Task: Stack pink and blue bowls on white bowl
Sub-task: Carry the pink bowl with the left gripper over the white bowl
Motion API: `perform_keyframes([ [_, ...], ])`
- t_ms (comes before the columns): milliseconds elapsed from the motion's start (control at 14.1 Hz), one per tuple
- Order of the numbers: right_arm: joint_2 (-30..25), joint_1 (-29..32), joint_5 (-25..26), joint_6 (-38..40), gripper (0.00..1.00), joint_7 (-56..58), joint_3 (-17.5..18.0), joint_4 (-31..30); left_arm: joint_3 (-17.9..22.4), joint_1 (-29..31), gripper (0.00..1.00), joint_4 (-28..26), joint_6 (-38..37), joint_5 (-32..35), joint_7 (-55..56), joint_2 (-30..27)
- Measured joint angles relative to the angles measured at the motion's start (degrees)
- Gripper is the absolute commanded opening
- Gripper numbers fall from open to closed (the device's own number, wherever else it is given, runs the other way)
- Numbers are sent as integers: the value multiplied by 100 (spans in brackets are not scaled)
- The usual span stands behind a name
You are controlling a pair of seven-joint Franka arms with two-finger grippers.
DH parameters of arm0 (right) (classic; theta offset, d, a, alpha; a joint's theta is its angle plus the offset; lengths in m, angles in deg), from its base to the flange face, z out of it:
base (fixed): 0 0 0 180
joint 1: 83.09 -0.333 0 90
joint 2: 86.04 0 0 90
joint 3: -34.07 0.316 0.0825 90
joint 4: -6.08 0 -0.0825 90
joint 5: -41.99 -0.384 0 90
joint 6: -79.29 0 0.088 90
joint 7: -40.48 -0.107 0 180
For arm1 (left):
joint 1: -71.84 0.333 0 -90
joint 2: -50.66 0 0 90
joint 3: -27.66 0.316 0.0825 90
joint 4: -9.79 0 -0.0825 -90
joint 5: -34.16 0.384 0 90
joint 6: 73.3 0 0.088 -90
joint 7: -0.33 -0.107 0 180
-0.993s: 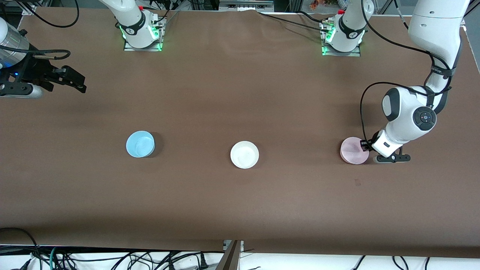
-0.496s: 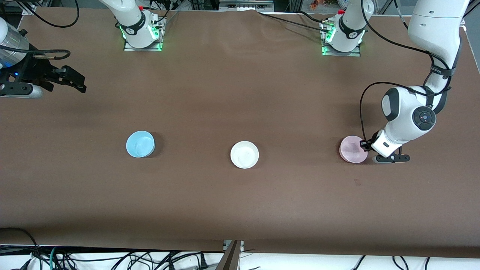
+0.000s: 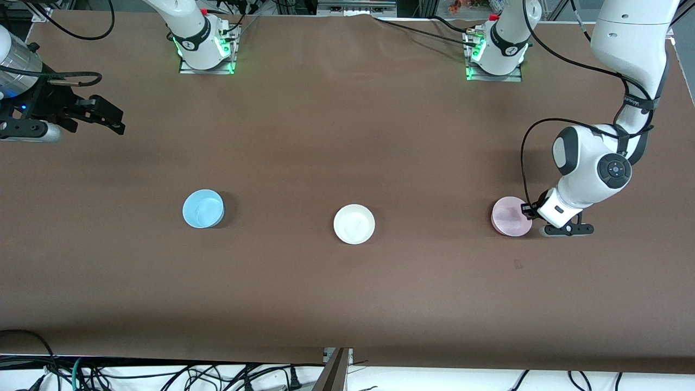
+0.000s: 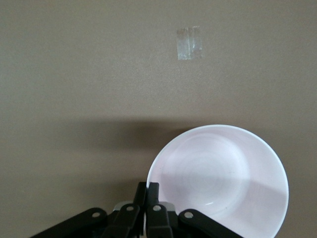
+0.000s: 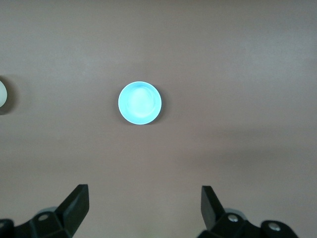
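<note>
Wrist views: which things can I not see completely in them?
Pink bowl: left wrist view, lower rim cut off by the edge; the left gripper covers the rim part it pinches.
White bowl: right wrist view, only a sliver at the edge.
Right gripper, open over the table: body cut off by the edge.

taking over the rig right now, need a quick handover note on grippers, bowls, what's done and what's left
Left gripper: shut on the rim of the pink bowl, low at the left arm's end of the table.
Right gripper: open, waiting in the air over the right arm's end of the table, holding nothing.
White bowl: mid-table, nothing in it.
Blue bowl: beside it, toward the right arm's end, untouched.
Done: pink bowl gripped.
Left: carry pink onto white, then stack blue on top.
</note>
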Motion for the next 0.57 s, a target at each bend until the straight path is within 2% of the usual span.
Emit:
perform_keyframes([
  [284, 0, 0, 0, 0, 100, 0, 0, 0, -50, -157, 0, 227, 1, -2, 440, 0],
  [567, 0, 0, 0, 0, 100, 0, 0, 0, -96, -776, 0, 512, -39, -2, 1713, 0],
])
